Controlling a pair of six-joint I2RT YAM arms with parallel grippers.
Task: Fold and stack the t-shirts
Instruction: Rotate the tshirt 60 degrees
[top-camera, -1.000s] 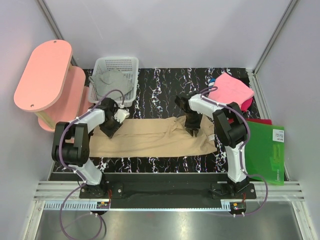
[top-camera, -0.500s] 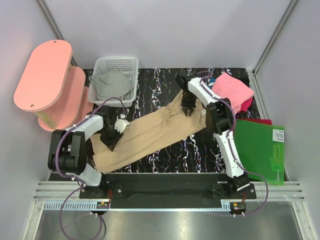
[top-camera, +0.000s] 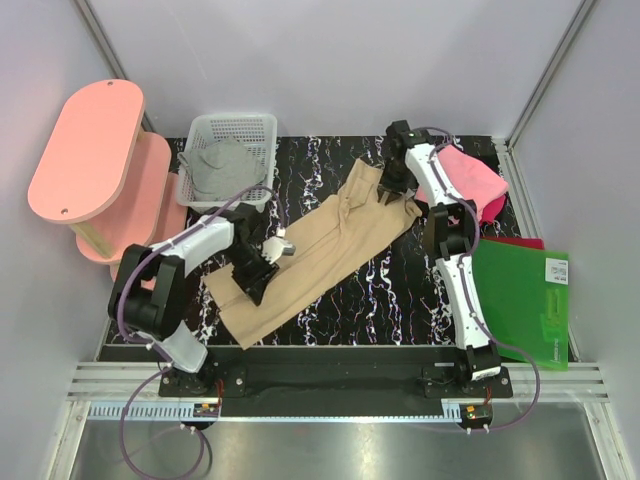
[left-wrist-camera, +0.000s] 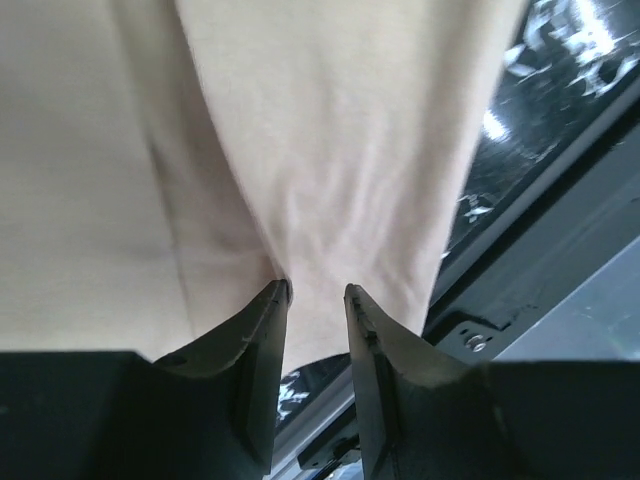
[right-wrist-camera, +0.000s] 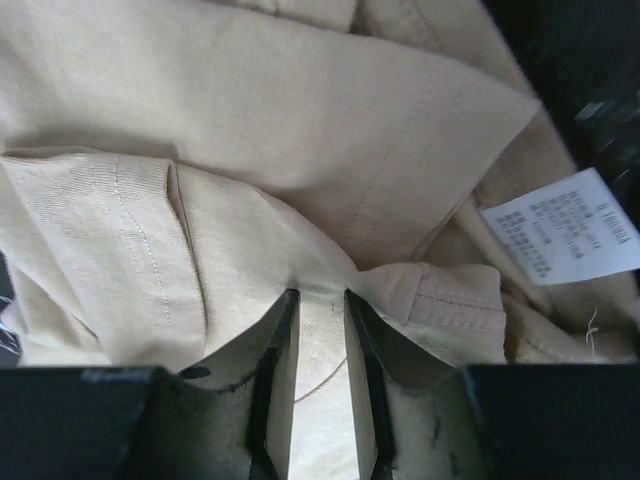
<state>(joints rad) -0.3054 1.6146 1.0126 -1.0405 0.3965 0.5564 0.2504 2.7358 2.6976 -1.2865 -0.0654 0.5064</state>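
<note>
The tan t-shirt (top-camera: 320, 245) lies folded in a long diagonal strip from near left to far right on the black marbled table. My left gripper (top-camera: 258, 277) is part open over its lower end; in the left wrist view the cloth (left-wrist-camera: 300, 150) is below the fingers. My right gripper (top-camera: 393, 190) is part open on its upper end by the neck; the right wrist view shows bunched tan cloth (right-wrist-camera: 250, 130) and the white label (right-wrist-camera: 565, 238). The grey t-shirt (top-camera: 222, 165) lies in the basket. The pink t-shirt (top-camera: 463, 178) lies folded at the far right.
A white mesh basket (top-camera: 250, 128) stands at the far left. A pink two-tier stand (top-camera: 85, 150) is left of it. A green sheet (top-camera: 525, 300) over a red one lies at the right. The black base rail (top-camera: 330, 380) runs along the near edge.
The tan shirt has swung from a level strip to a diagonal. My left gripper moved toward the near edge and right; my right gripper moved to the far side, beside the pink shirt.
</note>
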